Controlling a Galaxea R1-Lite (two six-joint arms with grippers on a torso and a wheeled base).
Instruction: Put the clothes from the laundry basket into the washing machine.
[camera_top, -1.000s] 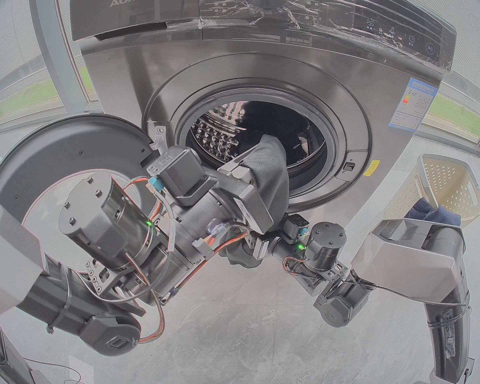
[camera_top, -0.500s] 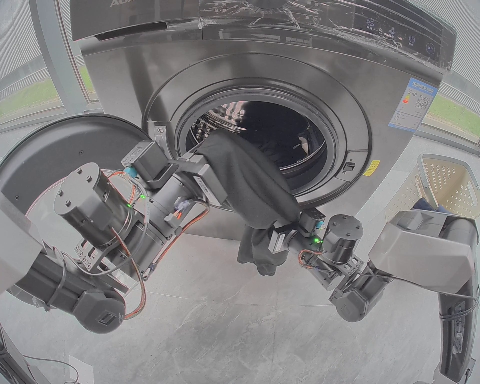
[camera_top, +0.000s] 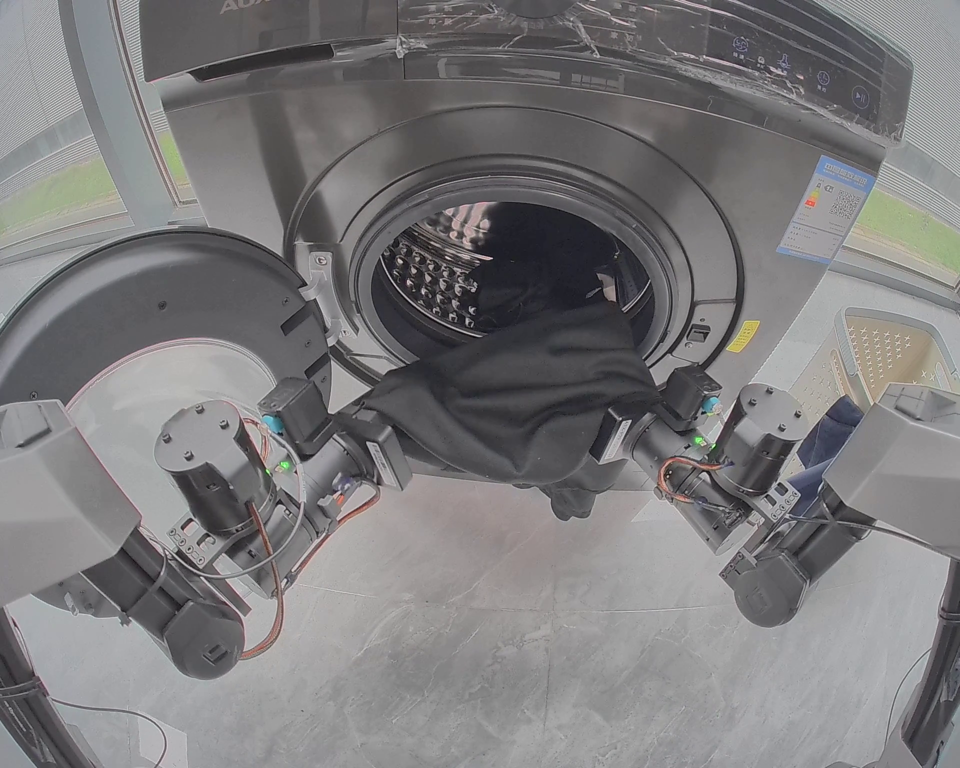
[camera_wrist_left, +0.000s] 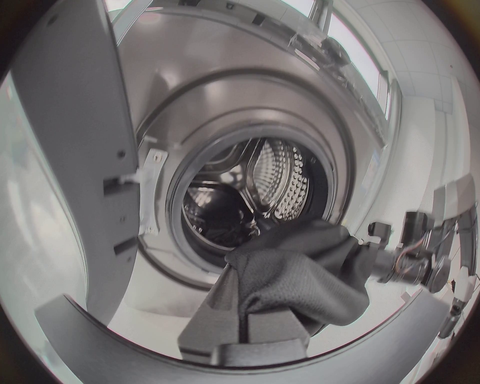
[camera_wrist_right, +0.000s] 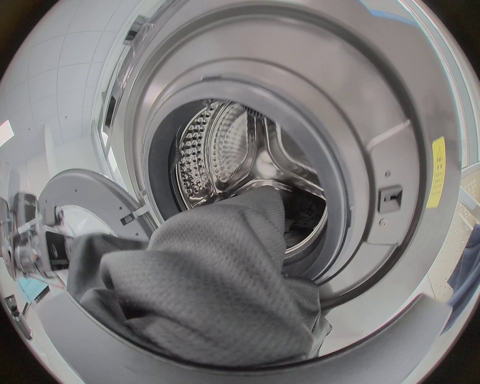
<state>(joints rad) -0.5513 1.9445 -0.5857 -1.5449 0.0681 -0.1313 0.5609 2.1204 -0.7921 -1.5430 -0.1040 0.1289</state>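
While your left claw (camera_top: 392, 440) is clamped narrow on one end of the black garment (camera_top: 520, 390), your right claw (camera_top: 612, 432) holds the other end, its fingers buried in bunched cloth. The garment hangs stretched between your two arms, off the floor (camera_top: 500, 640). Your left wrist view shows the fingers (camera_wrist_left: 227, 310) pinched together with the weave (camera_wrist_left: 300, 270) rising out of them.

The garment's upper fold rises in front of the lower part of the drum opening (camera_top: 440, 270). You cannot tell whether it touches the lip. A loose tail (camera_top: 572, 500) droops below the sagging middle, nearer your right claw. Above the cloth, the upper half of the mouth stands open, and darker clothing (camera_top: 545, 265) lies deep in the drum.

On your left, the washing machine (camera_top: 600, 130) has its round door (camera_top: 150, 300) swung fully out. The door's edge sits close behind your left arm, so room is tight on that side. On your right, the latch side of the front panel is near your right wrist.

Past your right arm, the laundry basket (camera_top: 885, 350) stands on the floor by the machine's front right corner, with blue clothes (camera_top: 835, 425) hanging in it. Grey marbled floor spreads wide beneath and before both arms. Windows with grass beyond them flank the machine.
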